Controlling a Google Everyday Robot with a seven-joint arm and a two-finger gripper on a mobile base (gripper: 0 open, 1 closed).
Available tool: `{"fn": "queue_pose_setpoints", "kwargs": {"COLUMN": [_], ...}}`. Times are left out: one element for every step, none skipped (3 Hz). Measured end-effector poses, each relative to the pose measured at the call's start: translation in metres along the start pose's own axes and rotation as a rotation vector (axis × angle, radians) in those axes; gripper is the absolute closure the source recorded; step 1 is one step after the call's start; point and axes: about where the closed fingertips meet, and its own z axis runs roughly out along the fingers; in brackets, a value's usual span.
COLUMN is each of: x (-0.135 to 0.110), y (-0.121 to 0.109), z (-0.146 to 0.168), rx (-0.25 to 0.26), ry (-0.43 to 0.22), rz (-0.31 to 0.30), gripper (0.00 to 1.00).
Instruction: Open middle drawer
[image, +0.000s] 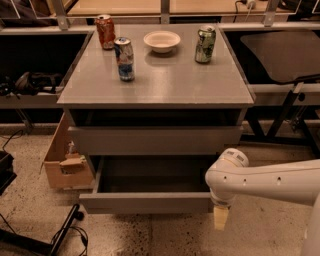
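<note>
- We're beside the wide grey matte middle drawer (145, 202), open straight, level, without skew.
- We're seeing the tool (220, 218) at its right corner; whether open or closed, can't tell.

Your arm (270, 182) is smooth white tubing with small dark screw holes and a rounded cap; the cream gripper (220, 218) sits at five o'clock.

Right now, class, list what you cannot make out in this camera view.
All in the camera view:
1. Hand, at the middle drawer's right front corner: mostly hidden behind the arm's wrist.
2. Whatever lies below that drawer: covered by its pulled-out tray.
3. Labels on the three cans: too blurred to read.
</note>
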Motion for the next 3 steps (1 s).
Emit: {"fn": "queue_pose_setpoints", "kwargs": {"x": [-0.012,-0.039,-0.04], "y": [0.003,0.001,0.002], "z": [0.017,0.047,0.048], "rx": [-0.032,-0.079,-0.082], "ry": [-0.043,-0.069,-0.07], "rz": [-0.047,-0.114,-0.115], "gripper": [0.0,0.0,0.0]}}
